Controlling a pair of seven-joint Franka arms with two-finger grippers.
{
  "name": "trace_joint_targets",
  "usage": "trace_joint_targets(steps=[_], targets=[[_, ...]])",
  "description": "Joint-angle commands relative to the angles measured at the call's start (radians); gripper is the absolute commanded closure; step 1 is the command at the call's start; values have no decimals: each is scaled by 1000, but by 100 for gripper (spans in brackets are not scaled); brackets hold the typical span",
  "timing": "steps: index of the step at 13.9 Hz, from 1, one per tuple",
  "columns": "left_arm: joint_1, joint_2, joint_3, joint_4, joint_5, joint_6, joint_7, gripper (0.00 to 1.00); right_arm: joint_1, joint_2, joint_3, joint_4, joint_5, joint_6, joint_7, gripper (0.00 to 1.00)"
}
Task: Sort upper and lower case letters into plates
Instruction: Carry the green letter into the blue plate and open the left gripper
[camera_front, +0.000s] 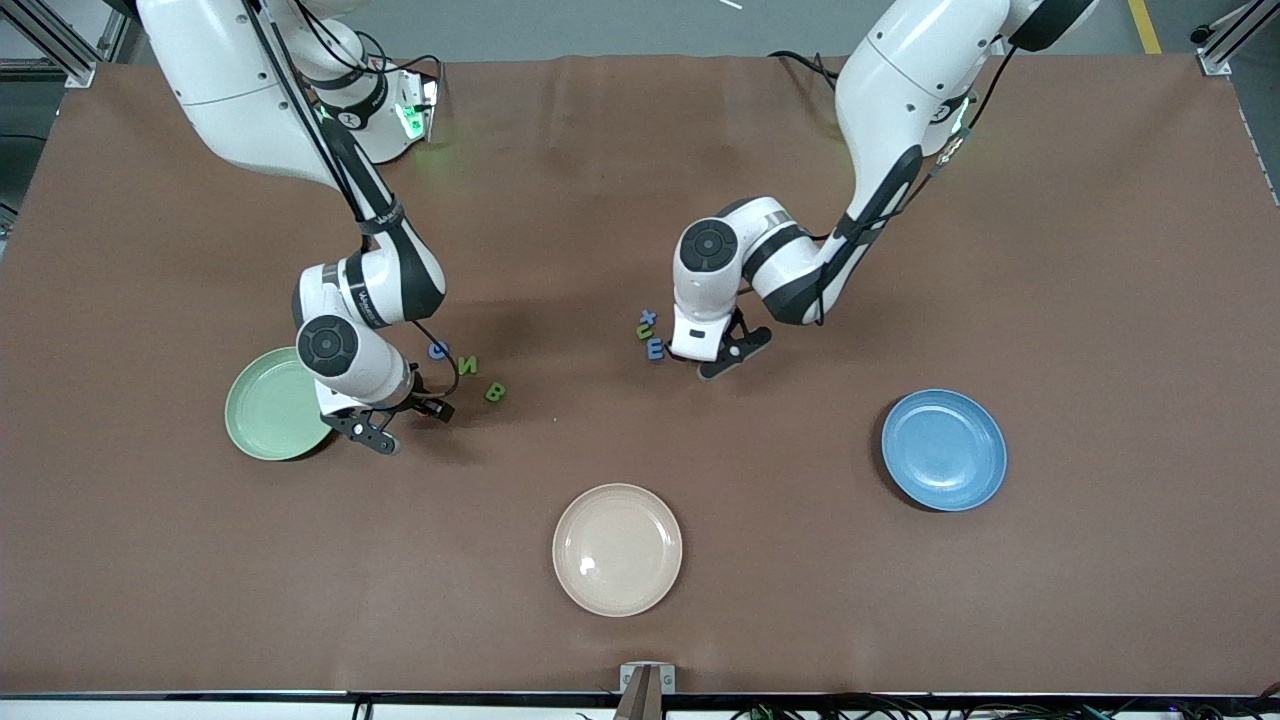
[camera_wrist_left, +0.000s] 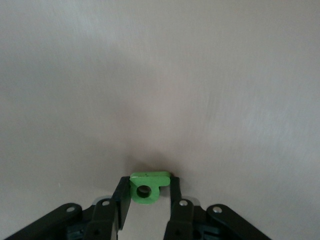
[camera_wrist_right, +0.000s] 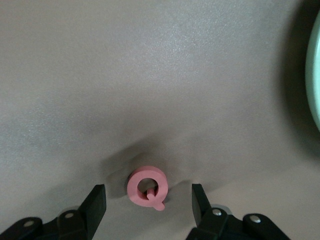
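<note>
Letters first: my left gripper (camera_wrist_left: 146, 196) pinches a green letter (camera_wrist_left: 145, 187) between its fingers, low over the brown table (camera_front: 640, 200) just beside the small cluster of letters (camera_front: 649, 335) near the table's middle. My right gripper (camera_wrist_right: 148, 204) has its fingers spread around a pink Q (camera_wrist_right: 148, 187) lying flat on the table, just beside the mint green plate (camera_front: 266, 405). Three loose letters (camera_front: 467, 367) lie near that plate too. From the cluster, the blue plate (camera_front: 944, 450) sits toward my left arm's end, the cream plate (camera_front: 617, 549) nearer the front camera.
</note>
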Motion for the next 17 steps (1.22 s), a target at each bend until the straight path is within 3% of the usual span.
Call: trace_joint_targets(steps=[1, 3, 8, 11, 12, 13, 14, 15, 17], targets=[[89, -103, -2, -1, 17, -70, 72, 100, -8, -4, 6, -23, 4, 15, 10, 30], [196, -152, -3, 14, 17, -124, 225, 100, -8, -3, 6, -29, 4, 16, 10, 34], [475, -145, -6, 22, 17, -129, 627, 100, -3, 0, 6, -28, 4, 16, 8, 47], [537, -118, -5, 20, 17, -121, 697, 96, -12, 8, 6, -19, 4, 16, -1, 50], [541, -96, 0, 20, 19, -109, 699, 90, -15, 10, 6, -17, 4, 18, -3, 51], [569, -75, 0, 20, 19, -75, 694, 69, -15, 11, 6, -17, 4, 18, -3, 53], [595, -68, -2, 19, 17, -58, 689, 20, -15, 13, 6, -17, 4, 18, -3, 56], [595, -71, -3, 18, 17, -57, 685, 1, -15, 13, 6, -15, 4, 18, -3, 60], [568, -80, -20, 34, 13, -61, 676, 0, -15, 13, 6, -14, 4, 18, -3, 70]])
